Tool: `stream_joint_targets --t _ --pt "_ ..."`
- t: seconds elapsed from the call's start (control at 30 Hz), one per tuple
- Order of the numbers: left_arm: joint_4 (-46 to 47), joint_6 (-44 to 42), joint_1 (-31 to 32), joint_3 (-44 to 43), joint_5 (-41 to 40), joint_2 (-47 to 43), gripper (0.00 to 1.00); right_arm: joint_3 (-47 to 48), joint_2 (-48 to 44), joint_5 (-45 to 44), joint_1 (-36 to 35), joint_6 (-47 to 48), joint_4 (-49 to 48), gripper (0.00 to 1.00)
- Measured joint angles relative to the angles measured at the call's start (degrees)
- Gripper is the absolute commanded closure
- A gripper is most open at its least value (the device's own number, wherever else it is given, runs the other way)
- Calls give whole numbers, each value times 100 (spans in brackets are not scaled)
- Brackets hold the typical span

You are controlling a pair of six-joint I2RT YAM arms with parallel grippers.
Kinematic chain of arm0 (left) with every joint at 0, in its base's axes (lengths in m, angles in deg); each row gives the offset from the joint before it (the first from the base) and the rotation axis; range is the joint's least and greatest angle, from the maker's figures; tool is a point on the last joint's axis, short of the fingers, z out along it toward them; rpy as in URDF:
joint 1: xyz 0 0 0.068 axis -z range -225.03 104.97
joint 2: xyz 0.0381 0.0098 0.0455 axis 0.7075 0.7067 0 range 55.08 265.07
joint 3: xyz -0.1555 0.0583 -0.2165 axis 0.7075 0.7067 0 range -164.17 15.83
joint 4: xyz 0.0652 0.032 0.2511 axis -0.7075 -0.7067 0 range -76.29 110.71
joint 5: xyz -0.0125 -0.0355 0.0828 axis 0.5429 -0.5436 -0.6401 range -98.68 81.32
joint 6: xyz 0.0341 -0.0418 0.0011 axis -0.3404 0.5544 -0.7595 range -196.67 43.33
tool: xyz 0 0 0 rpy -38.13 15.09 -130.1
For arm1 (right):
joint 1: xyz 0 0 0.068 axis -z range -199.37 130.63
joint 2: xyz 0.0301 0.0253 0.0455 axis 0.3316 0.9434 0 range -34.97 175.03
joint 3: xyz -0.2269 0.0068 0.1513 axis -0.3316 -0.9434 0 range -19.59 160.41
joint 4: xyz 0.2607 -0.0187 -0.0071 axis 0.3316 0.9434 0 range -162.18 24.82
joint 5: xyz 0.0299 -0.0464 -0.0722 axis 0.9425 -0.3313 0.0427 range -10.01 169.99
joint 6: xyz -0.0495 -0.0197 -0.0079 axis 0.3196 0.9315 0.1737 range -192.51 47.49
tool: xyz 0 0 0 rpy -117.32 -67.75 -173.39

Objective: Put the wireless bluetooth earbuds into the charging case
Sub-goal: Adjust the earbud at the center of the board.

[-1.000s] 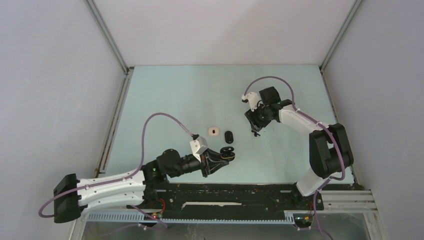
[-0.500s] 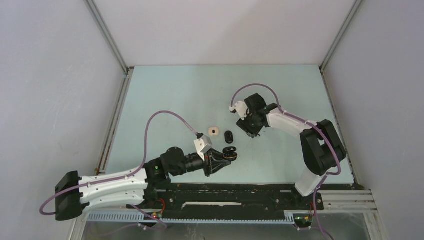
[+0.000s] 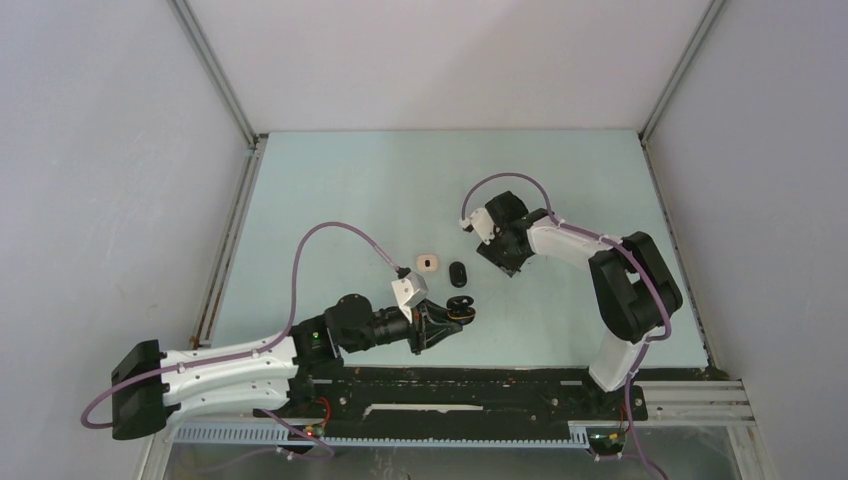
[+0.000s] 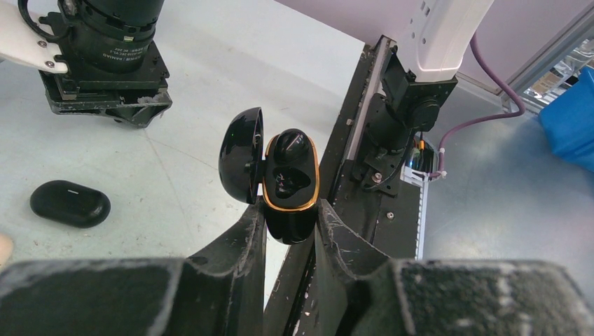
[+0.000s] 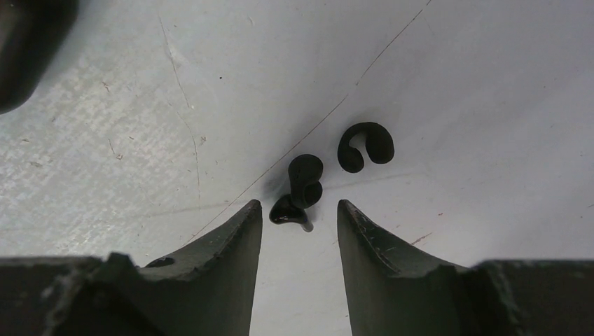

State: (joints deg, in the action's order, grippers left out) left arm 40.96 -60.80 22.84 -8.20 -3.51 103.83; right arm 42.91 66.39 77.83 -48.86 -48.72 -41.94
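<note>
Left gripper [image 4: 291,217] pinches the open charging case [image 4: 288,183], lid swung out at 9 o'clock. Right gripper [image 5: 300,210]: jaws spread, black earbud [image 5: 302,187] lying on the table [image 5: 455,84] between the tips, not clamped. C-shaped black piece [image 5: 365,145] at 2 o'clock of it, just apart.
</note>
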Motion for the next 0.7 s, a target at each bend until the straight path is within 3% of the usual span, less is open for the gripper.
stream_joint_targets --t 0.4,0.53,0.7 --pt "4 11 4 0 -2 0 100 11 133 -70 52 -66 59 63" --pt "4 15 4 0 -2 -7 100 11 138 -70 61 -85 92 74" --pt "7 13 4 0 -2 -20 100 46 138 -55 105 -92 146 78"
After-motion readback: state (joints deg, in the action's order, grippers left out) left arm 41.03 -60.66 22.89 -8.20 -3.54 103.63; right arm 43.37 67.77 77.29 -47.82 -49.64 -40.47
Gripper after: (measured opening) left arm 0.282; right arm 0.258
